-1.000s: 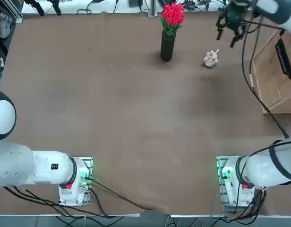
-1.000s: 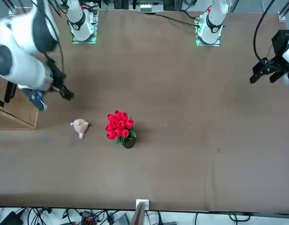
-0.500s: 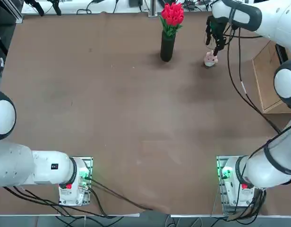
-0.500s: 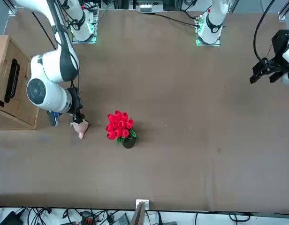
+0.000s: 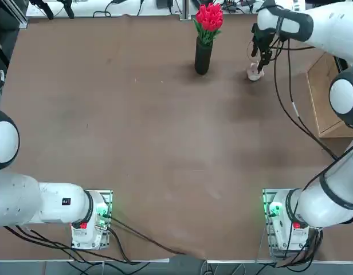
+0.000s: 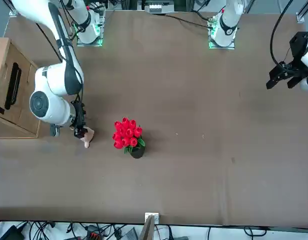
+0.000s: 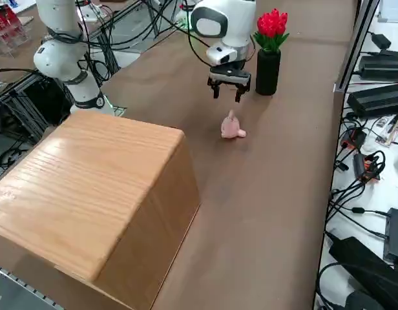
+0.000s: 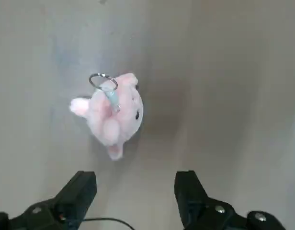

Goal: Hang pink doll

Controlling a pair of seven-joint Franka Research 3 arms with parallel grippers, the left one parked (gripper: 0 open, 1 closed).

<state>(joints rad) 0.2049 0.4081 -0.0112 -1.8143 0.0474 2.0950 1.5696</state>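
pink doll (image 8: 114, 112) with a metal ring (image 8: 103, 81) lies on the table (image 8: 209, 120) in the right wrist view, apart from the right gripper (image 8: 135, 184), whose fingers stand wide open around nothing. from the right side, the gripper hangs above the doll, left of the black vase (image 7: 268, 72) of red tulips (image 7: 272, 24). in the front view the wooden cabinet (image 6: 16, 95) stands near the doll.

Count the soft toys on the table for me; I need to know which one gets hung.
1: the pink doll, lying on the table beneath the open right end effector. Others could be hidden behind the wooden cabinet.
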